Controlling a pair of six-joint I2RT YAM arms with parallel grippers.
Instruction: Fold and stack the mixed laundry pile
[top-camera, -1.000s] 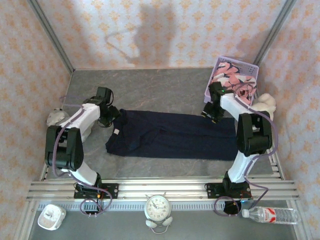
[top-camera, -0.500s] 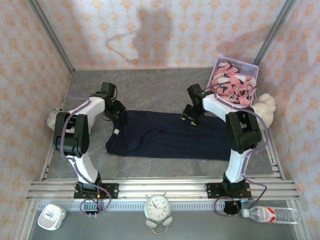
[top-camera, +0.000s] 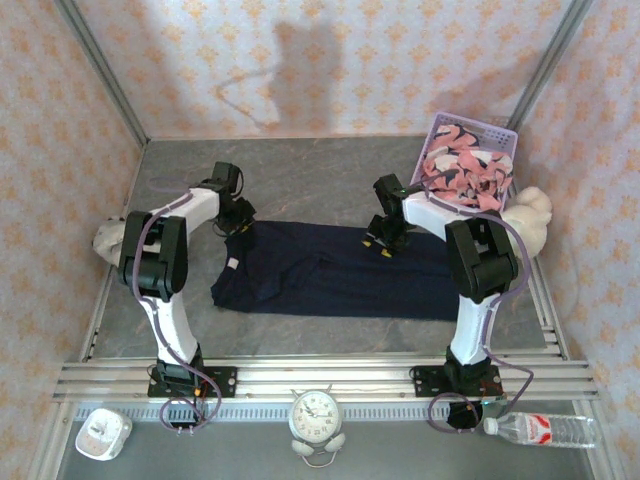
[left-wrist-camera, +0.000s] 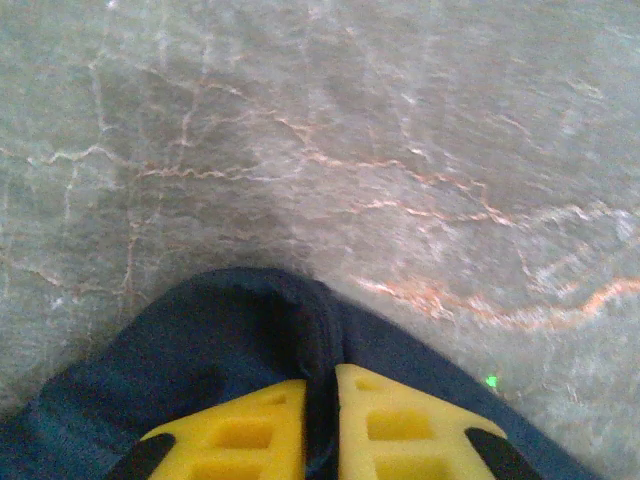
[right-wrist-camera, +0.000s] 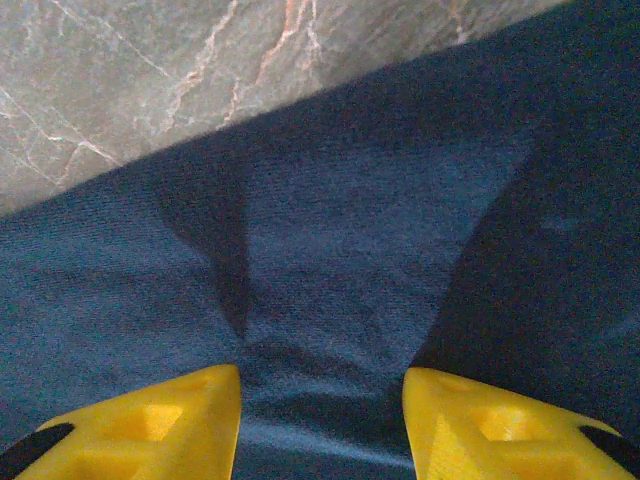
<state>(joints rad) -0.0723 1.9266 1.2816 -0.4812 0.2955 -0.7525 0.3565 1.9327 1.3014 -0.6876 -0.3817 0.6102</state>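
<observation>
- Navy garment (top-camera: 330, 272) lies spread flat on the grey marble bench (top-camera: 300, 180), mid-bench, long axis L–R, between the two arms.
- L hand (top-camera: 238, 220) sits at the garment's far-left corner, right on the cloth edge.
- L wrist view: yellow fingers (left-wrist-camera: 240, 430) are pressed together w/ a raised ridge of navy cloth nipped between them, so the L hand is closed and gripping the navy garment. Bare bench lies just beyond the pinched fold.
- R hand (top-camera: 379, 240) is over the garment's far edge, approx. mid-length, right of centre and well apart from the L hand.
- R wrist view: yellow fingers (right-wrist-camera: 150, 420) stand apart w/ flat navy cloth between and beneath them and nothing pinched, so the R hand is open. Cloth edge and bare bench show just ahead of the tips. Can't tell whether the tips touch the fabric.
- Pink printed garment (top-camera: 462, 172) is heaped in the lavender basket (top-camera: 480, 125) at the far-right corner and stays within its near rim. It is close to the R arm's upper link but apart from the R hand, and far from the L hand.
- Pale plush toy (top-camera: 535, 210) lies just beside the basket, on the R.
</observation>
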